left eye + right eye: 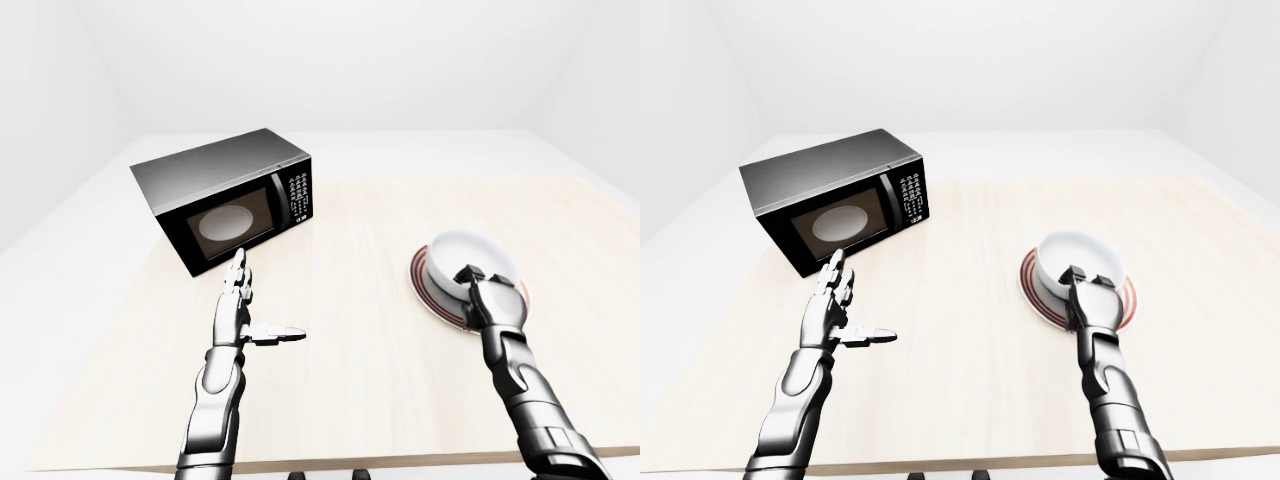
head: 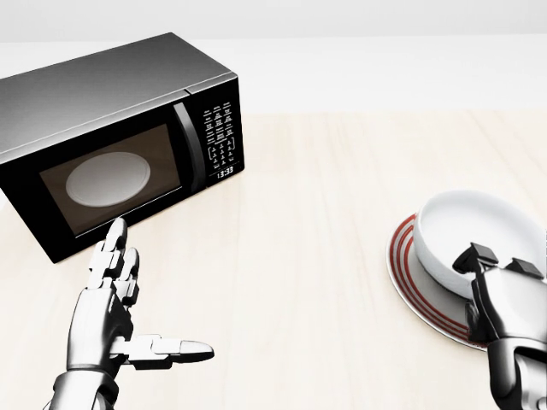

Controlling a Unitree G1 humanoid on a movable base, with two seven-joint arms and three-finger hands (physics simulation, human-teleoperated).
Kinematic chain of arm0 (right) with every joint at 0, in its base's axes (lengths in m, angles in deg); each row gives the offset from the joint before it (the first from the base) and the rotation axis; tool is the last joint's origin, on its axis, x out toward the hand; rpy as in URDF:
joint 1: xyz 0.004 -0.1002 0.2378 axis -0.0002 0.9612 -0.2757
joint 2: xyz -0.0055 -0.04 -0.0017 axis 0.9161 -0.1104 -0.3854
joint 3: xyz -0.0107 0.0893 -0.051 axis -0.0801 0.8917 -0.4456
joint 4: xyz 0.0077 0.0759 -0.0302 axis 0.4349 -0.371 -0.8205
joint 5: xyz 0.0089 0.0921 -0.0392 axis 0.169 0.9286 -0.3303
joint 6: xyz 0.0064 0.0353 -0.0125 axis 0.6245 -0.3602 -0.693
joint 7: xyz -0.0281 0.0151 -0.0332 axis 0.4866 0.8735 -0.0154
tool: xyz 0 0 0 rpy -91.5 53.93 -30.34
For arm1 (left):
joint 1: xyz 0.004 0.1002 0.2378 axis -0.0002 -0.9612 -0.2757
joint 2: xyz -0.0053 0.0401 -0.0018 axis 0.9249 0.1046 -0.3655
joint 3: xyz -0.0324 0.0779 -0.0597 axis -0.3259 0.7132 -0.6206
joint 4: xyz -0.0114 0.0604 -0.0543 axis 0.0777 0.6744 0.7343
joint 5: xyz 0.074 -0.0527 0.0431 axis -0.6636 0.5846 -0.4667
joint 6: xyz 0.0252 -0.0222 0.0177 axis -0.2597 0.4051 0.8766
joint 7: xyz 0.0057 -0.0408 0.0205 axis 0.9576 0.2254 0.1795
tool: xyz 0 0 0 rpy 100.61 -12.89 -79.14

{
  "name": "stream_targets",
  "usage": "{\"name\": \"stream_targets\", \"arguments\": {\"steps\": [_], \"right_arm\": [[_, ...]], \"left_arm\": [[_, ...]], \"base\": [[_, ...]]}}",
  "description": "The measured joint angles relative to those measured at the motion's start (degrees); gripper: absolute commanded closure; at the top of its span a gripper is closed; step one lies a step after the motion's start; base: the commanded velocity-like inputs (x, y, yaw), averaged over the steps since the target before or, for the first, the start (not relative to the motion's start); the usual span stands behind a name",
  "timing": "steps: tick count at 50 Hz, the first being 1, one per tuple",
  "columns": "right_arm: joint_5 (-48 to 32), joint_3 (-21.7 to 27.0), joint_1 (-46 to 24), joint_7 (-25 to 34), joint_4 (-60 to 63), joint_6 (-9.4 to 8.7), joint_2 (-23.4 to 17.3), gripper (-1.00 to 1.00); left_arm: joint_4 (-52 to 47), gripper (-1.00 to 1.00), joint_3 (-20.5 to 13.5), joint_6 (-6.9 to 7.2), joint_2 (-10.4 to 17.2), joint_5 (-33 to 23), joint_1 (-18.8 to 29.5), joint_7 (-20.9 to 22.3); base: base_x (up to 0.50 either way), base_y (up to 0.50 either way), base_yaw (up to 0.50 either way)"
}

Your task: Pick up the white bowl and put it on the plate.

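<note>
The bowl (image 2: 479, 239) was seated on the plate (image 2: 410, 278) at the head view's right; the microwave (image 2: 111, 137) was placed on the counter (image 2: 316, 213) at upper left.

the head view looks down steeply and close on the bench (image 2: 325, 256), cropping the microwave (image 2: 111, 137) at its left edge and the plate (image 2: 419, 290) at its right. the left-eye and right-eye views sit higher and wider, taking in the whole bench and far wall. all three share microwave, plate and both arms.
</note>
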Motion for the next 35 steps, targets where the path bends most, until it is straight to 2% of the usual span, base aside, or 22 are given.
{"name": "stream_targets", "arguments": {"steps": [1,2,13,21,27,35], "right_arm": [[-0.1,-0.02,-0.04,-0.12,-0.09,-0.03,0.0,-0.4],[-0.2,-0.02,-0.09,-0.26,-0.17,-0.06,-0.02,-1.0],[-0.65,0.6,-0.45,-1.35,1.16,-0.59,-0.23,-1.0],[-0.86,1.09,0.33,-0.05,4.3,-1.34,0.04,-1.0],[-0.87,2.51,2.34,5.15,12.81,-3.04,0.85,-1.0],[-1.24,5.83,4.0,15.31,29.1,-6.15,2.06,-1.0]], "left_arm": [[0.0,-1.0,0.0,0.0,0.0,0.0,0.0,0.0],[0.0,-1.0,0.0,0.0,0.0,0.0,0.0,0.0],[0.0,-1.0,0.01,0.0,0.0,0.0,0.0,0.0],[0.01,-1.0,0.01,0.0,0.0,0.01,0.0,0.0],[0.0,-1.0,0.01,0.0,0.0,0.01,0.0,0.0],[0.01,-1.0,0.0,-0.01,0.0,0.0,0.0,0.01]], "base": [[0.0,0.0,0.0],[0.0,0.0,0.0],[0.0,0.0,0.0],[0.0,0.0,0.0],[0.0,0.0,0.0],[0.0,0.0,0.0]]}}
